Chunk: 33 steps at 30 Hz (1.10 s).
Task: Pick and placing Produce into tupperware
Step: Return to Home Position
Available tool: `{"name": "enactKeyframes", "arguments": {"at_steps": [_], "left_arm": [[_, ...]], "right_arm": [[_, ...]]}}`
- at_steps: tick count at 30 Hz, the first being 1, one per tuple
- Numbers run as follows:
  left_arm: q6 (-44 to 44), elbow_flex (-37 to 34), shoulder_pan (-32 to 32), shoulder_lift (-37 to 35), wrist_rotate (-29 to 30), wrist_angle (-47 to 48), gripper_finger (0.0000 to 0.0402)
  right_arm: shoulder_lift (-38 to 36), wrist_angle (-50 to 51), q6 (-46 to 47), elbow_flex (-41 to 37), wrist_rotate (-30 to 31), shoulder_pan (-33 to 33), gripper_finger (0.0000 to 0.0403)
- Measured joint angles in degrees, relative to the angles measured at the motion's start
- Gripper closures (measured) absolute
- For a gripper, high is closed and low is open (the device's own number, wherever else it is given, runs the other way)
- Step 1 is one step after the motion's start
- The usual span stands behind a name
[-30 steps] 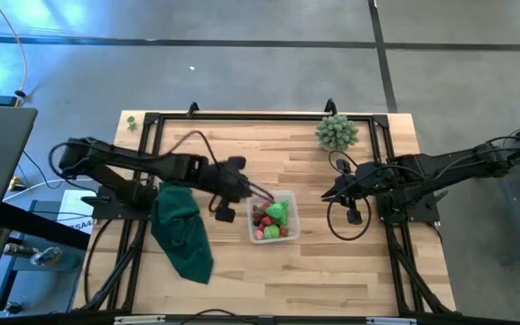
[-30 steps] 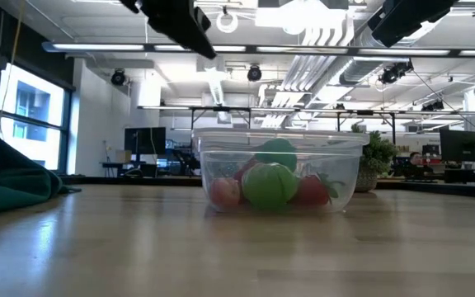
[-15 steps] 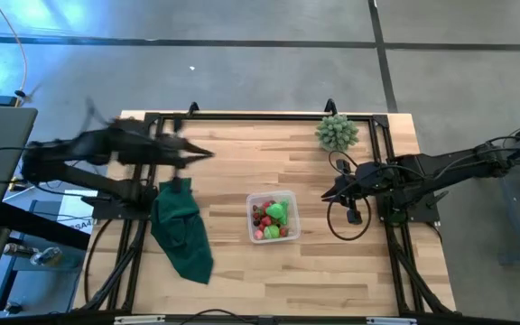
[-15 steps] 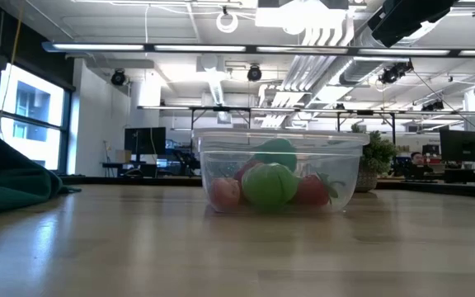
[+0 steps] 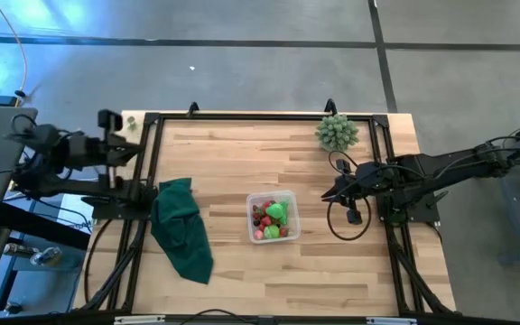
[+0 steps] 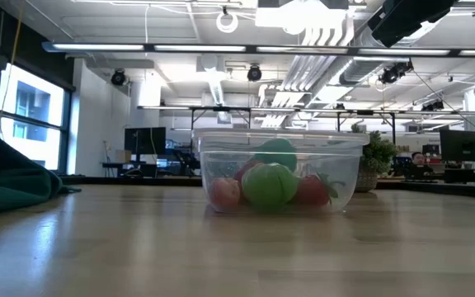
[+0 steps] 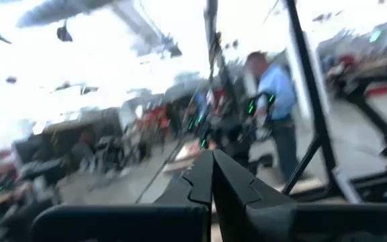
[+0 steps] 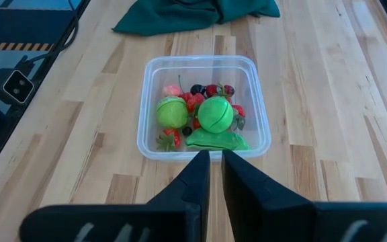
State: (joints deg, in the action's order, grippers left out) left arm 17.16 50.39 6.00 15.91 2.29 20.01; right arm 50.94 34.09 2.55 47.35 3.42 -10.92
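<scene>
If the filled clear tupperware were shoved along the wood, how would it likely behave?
The tupperware likely slides rather than tips: it sits low and wide, flat on the smooth wooden table. Its thin see-through walls probably flex if squeezed. The round green toy fruits lie loose inside, so they may roll and shift.

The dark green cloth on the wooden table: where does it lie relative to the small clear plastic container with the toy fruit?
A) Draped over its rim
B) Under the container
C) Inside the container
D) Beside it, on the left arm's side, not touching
D: in the high view the dark green cloth lies toward the left arm's side of the small clear plastic container, with a gap between them.
</scene>
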Motion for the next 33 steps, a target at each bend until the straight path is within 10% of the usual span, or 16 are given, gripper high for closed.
{"name": "enactKeyframes", "arguments": {"at_steps": [11, 33], "left_arm": [[-2.5, -12.08, 0.0, -15.7, -0.59, -7.19, 0.0401], [-8.36, -40.68, 0.0, -13.38, 0.23, -40.64, 0.0401]], "right_arm": [[0.0, 0.0, 0.0, 0.02, 0.0, 0.01, 0.0373], [0.0, 0.0, 0.0, 0.01, 0.0, 0.0, 0.0373]]}}
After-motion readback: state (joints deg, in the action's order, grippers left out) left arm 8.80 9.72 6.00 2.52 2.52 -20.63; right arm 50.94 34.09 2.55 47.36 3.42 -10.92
